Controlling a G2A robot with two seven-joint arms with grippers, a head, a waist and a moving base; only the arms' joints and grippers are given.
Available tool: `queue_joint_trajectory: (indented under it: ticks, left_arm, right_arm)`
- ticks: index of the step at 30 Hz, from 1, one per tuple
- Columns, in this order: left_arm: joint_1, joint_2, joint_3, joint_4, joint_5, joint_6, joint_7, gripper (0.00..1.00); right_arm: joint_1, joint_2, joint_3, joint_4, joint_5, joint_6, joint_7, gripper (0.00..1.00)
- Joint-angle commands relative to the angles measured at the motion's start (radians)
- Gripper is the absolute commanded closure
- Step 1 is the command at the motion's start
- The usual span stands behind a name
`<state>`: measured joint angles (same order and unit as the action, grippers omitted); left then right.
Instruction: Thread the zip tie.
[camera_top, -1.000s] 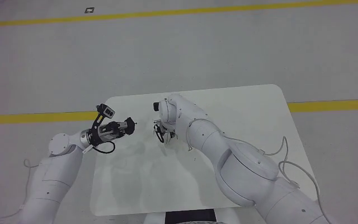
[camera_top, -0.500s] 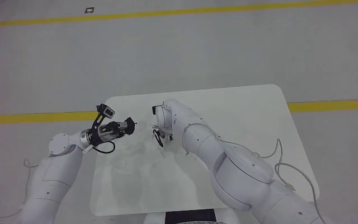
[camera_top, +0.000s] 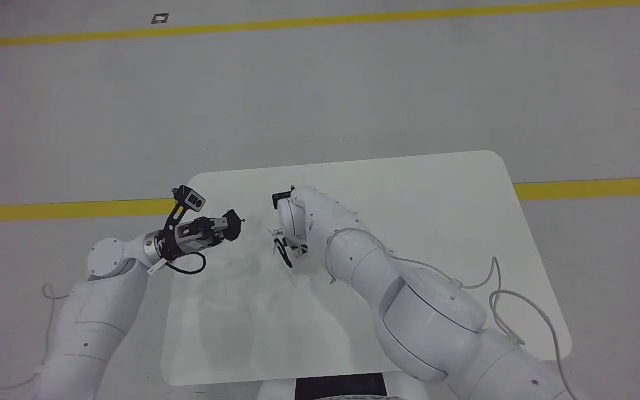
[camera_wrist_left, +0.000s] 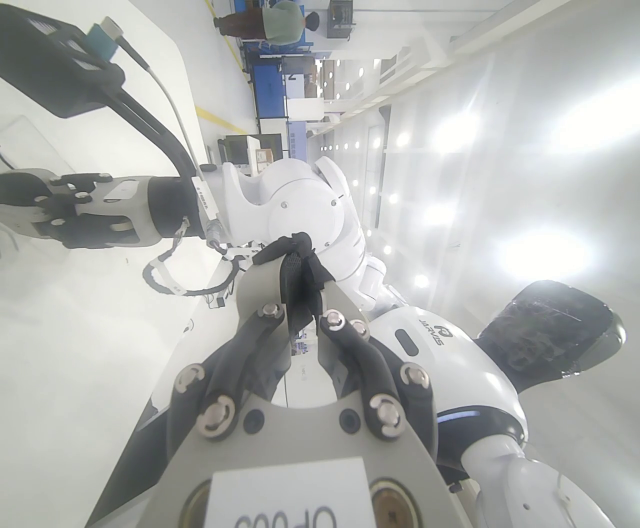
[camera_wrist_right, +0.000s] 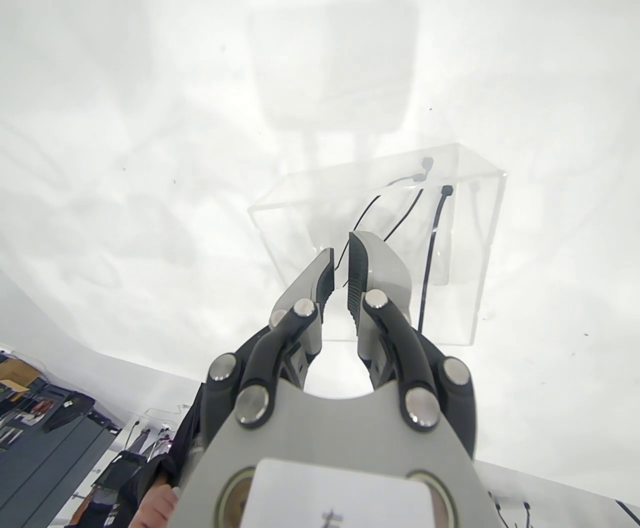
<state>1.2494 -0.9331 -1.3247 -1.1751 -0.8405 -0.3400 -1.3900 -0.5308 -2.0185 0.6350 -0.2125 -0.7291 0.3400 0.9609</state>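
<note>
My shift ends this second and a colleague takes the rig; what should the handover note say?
Left gripper: shut, over the table, something small and dark at its tips; what it is, I cannot tell.
Right gripper: slightly open, aimed down at the clear box.
Zip ties: in the box; one thin tail seems to run into the right gripper's gap.
Done: no tie seen threaded. Left: grip one, thread it.

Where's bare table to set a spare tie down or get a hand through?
Free: the far right corner of the table, beyond the right arm; also the near strip between both arms. Crowded: around the clear box at the right pincer, and the gap across to the left pincer.
</note>
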Motion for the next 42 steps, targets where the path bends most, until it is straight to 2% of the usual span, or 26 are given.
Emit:
queue_joint_trajectory:
  ticks: [1, 9, 23, 42]
  left_arm:
    - [0.000, 0.000, 0.000, 0.000, 0.000, 0.000, 0.000, 1.00]
    - [0.000, 0.000, 0.000, 0.000, 0.000, 0.000, 0.000, 1.00]
    - [0.000, 0.000, 0.000, 0.000, 0.000, 0.000, 0.000, 1.00]
    - [0.000, 0.000, 0.000, 0.000, 0.000, 0.000, 0.000, 1.00]
  right_arm:
    - [-0.002, -0.001, 0.014, 0.004, -0.013, 0.000, -0.003, 0.90]
    - [0.004, -0.003, 0.019, 0.018, -0.012, 0.000, -0.009, 0.86]
    - [0.006, -0.006, 0.021, 0.017, 0.000, 0.000, -0.018, 0.86]
    - [-0.002, -0.006, 0.015, 0.014, -0.037, 0.000, 0.004, 0.86]
